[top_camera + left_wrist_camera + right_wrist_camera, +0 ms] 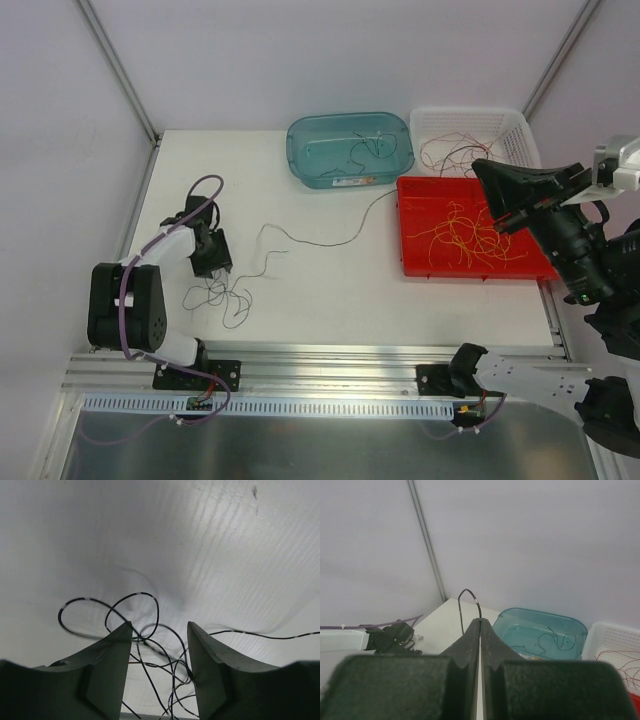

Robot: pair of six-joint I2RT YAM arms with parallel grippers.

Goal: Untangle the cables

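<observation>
A tangle of thin dark cables lies on the white table at the left. My left gripper is open right over it; in the left wrist view the tangle lies between the spread fingers of that gripper. One dark cable runs from the tangle across the table toward the right. My right gripper is raised above the red tray and is shut on a dark cable loop that sticks out above its tips.
A teal bin at the back holds dark cables. A white basket holds red-brown cables. A red tray on the right holds yellow-orange cables. The teal bin also shows in the right wrist view.
</observation>
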